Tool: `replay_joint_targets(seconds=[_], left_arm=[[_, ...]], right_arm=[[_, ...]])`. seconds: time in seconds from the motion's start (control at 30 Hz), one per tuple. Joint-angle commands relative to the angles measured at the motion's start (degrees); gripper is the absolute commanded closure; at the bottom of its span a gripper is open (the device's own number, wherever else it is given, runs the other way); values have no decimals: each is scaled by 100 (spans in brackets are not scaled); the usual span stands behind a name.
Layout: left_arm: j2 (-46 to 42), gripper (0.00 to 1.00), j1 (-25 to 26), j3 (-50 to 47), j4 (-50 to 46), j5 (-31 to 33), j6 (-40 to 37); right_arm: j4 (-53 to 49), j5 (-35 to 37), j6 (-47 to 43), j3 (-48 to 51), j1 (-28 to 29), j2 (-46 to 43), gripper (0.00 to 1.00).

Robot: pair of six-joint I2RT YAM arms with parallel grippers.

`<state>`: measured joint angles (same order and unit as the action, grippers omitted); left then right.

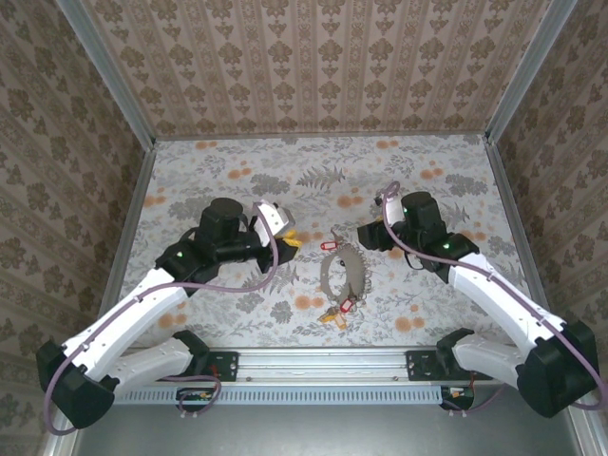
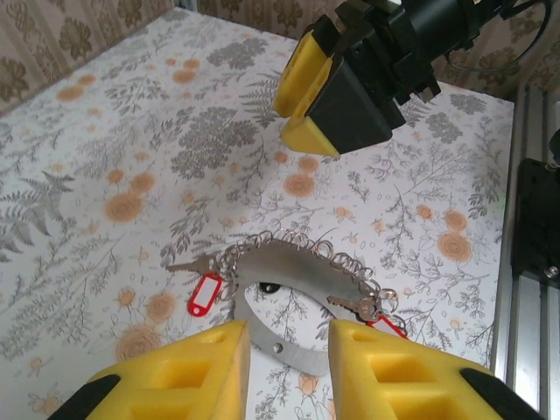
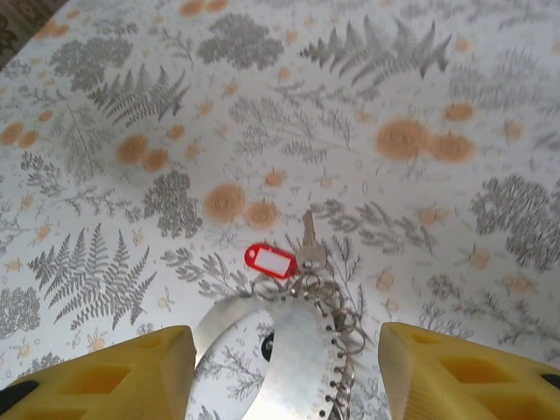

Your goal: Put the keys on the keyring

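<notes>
The keyring (image 1: 340, 271) is a curved grey metal band edged with small wire rings, lying flat at the table's middle. One key with a red tag (image 1: 330, 245) hangs off its far end. Another red tag (image 1: 347, 306) and a brass key (image 1: 332, 318) lie at its near end. My left gripper (image 1: 288, 237) hovers to the left of the band, open. In the left wrist view its yellow fingers (image 2: 201, 376) frame the keyring (image 2: 289, 271) and a key (image 2: 188, 265). My right gripper (image 1: 370, 236) hovers to the right, open, above the keyring (image 3: 302, 359) and a key (image 3: 309, 249).
Patterned walls close in the table on three sides. An aluminium rail (image 1: 323, 361) carrying both arm bases runs along the near edge. Flowered tabletop (image 1: 285, 171) stretches free behind the grippers. The right gripper (image 2: 337, 96) hangs just beyond the band in the left wrist view.
</notes>
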<state>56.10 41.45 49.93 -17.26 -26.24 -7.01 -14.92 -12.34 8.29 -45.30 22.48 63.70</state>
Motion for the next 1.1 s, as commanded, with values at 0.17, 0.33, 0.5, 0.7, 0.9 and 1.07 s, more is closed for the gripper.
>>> replay_joint_targets(seconds=[0.17, 0.33, 0.5, 0.7, 0.9, 1.07], left_arm=[[-167, 68, -102, -663, 1365, -534, 562], [-166, 68, -104, -948, 2018, -704, 730], [-237, 68, -118, -1167, 2406, -713, 795], [-177, 67, -155, -1439, 2787, -683, 930], [-186, 67, -275, -1521, 3103, -854, 1086], [-161, 67, -331, -1548, 3179, -897, 1114]], right_arm=[[-488, -749, 299, -73, -375, 951, 40], [-871, -820, 133, -470, -425, 1938, 41], [-1140, -746, 101, -676, -435, 2518, 41], [-1280, -643, 139, -821, -424, 2856, 44], [-1417, -754, 92, -1073, -420, 3254, 50], [-1523, -731, 1, -1135, -422, 3404, 55]])
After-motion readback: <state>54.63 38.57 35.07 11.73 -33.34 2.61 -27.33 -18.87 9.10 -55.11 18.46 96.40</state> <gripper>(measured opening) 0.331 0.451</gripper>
